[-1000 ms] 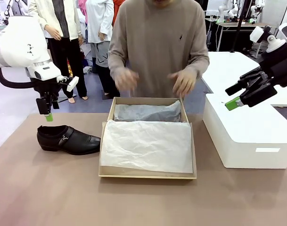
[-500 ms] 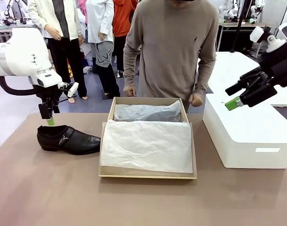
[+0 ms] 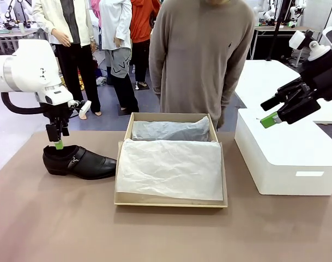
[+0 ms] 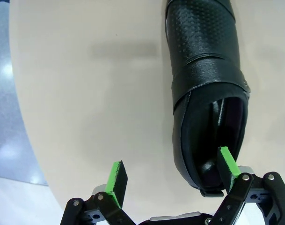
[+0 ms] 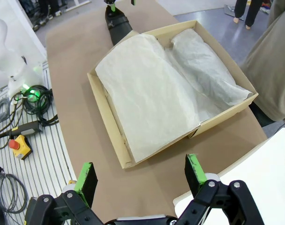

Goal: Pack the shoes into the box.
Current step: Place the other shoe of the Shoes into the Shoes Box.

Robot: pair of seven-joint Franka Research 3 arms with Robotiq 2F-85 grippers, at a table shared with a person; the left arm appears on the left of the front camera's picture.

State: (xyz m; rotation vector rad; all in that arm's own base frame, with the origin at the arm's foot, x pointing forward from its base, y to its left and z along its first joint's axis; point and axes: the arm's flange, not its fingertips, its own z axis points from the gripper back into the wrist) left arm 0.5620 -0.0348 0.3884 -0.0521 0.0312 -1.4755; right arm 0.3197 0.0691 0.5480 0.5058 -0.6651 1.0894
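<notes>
One shoe: a glossy black leather dress shoe with a buckle strap (image 3: pixel 81 162) (image 4: pixel 203 79) (image 5: pixel 116 23) lies upright on the left part of the table, outside the box. Its toe points at the box's left wall and lies just beside it.
Box: a plain brown cardboard shoebox (image 3: pixel 171 203) (image 5: pixel 106 123) lies open in the middle of the table, nearer the far edge than the near edge.
Lining: a white tissue paper sheet (image 3: pixel 171 169) (image 5: pixel 147 93) is spread flat over the box's larger near part. A crumpled greyish mound of tissue (image 3: pixel 171 131) fills the far part; what lies under it cannot be told.
Left gripper: the left gripper (image 3: pixel 58 144) (image 4: pixel 171 165) hangs pointing down over the shoe's heel end, fingers spread. In the left wrist view one green pad (image 4: pixel 226 161) sits over the heel opening and the other is over bare table beside the shoe, with the shoe's side wall between them. Whether a pad touches the leather cannot be told.
Right gripper: the right gripper (image 3: pixel 270 112) (image 5: pixel 140 172) is raised above the table's right side, well apart from the box, fingers spread wide and holding nothing.
Table: a brown flat tabletop (image 3: pixel 56 218) carries everything.
White block: a large white rectangular block (image 3: pixel 285 158) (image 5: pixel 254 173) stands by the right edge, near the box's right wall.
Person: a person in a taupe sweater (image 3: pixel 201 54) stands at the far edge, right behind the box.
</notes>
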